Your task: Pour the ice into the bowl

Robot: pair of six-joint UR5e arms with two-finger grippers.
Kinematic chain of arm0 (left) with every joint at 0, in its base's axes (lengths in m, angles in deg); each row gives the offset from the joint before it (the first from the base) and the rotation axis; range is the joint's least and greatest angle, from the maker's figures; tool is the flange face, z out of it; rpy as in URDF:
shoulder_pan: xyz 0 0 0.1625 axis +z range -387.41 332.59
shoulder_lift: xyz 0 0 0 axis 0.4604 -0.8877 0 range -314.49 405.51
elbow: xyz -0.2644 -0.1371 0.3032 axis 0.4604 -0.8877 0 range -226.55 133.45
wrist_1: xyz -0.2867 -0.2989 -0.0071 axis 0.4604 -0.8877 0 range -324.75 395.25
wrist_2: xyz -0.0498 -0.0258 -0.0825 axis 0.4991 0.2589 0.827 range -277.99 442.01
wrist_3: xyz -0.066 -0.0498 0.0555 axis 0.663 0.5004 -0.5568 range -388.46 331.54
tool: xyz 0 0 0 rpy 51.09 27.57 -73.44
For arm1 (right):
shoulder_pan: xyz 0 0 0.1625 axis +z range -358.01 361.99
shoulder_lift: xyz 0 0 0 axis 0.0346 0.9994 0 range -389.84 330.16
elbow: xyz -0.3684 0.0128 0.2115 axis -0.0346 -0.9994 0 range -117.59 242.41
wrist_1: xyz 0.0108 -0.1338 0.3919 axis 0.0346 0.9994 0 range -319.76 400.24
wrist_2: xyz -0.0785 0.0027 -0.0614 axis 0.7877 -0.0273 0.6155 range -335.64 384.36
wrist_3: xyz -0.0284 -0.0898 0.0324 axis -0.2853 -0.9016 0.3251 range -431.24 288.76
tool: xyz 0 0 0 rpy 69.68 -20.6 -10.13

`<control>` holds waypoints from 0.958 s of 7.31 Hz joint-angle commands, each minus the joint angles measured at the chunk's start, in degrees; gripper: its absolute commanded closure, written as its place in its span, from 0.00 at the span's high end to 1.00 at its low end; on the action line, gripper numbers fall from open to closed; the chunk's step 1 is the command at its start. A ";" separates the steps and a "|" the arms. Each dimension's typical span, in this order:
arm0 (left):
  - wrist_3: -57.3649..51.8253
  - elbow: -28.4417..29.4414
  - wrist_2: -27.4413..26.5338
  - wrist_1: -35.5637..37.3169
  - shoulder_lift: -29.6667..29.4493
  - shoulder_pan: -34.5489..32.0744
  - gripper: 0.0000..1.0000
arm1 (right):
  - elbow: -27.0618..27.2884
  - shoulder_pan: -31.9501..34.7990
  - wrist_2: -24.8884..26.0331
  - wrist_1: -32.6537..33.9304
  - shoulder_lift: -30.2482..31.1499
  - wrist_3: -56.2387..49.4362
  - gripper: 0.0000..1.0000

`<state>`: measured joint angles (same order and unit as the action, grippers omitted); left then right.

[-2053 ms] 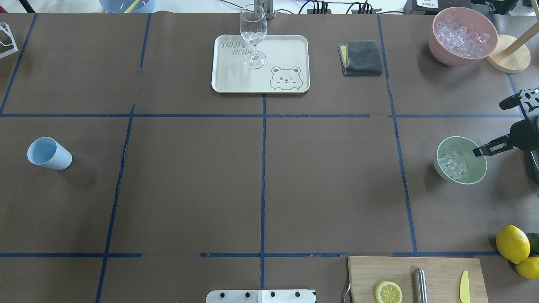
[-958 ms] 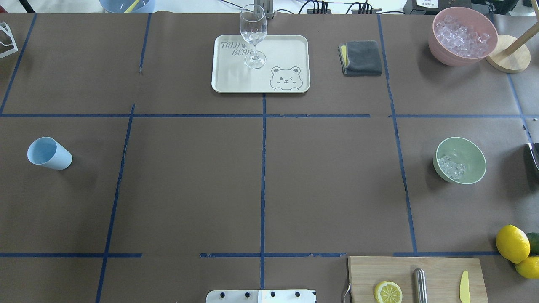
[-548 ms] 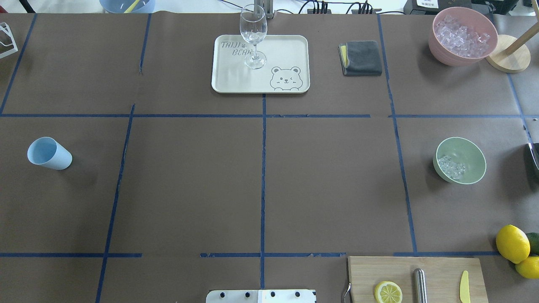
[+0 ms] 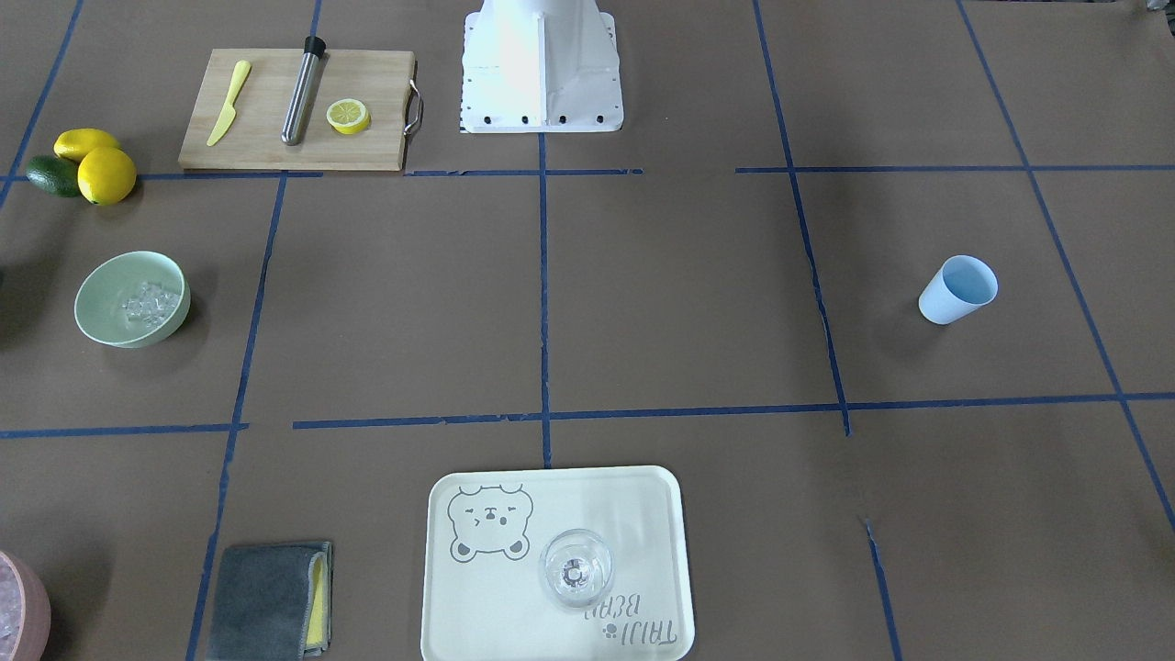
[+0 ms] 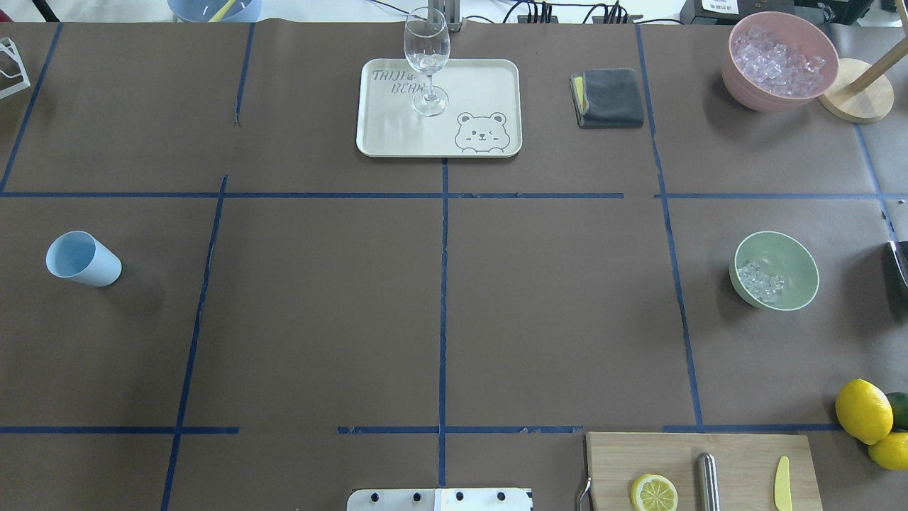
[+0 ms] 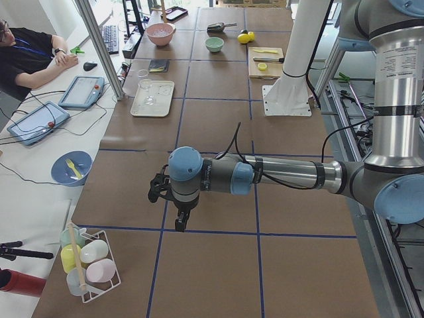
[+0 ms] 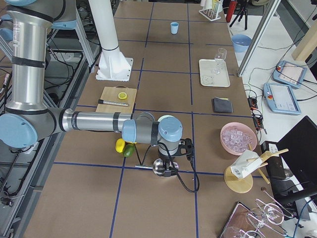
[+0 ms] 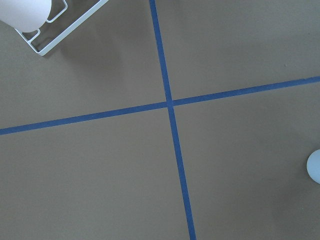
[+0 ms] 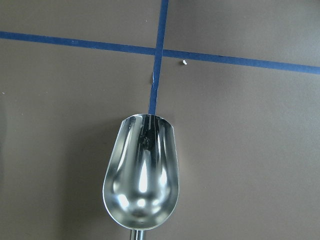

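Clear ice cubes (image 5: pixel 761 282) lie inside the mint-green bowl (image 5: pixel 793 261), which stands upright on the robot's right, apart from the lemons (image 5: pixel 863 410). An empty steel scoop (image 9: pixel 141 175) is at the right gripper (image 7: pixel 169 168). Both that gripper and the left gripper (image 6: pixel 179 220) are open.

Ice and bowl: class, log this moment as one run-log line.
ice: in green bowl | scoop: empty | pour: looks done
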<state>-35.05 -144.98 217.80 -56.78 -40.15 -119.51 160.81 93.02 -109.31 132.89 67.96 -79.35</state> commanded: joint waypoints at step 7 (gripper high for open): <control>0.00 0.08 0.00 0.28 0.93 -0.02 1.00 | -0.48 -0.06 -0.19 -0.27 0.72 -0.33 1.00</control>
<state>-35.05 -144.85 217.80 -56.49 -39.22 -119.45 160.35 92.95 -109.50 132.54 68.67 -79.71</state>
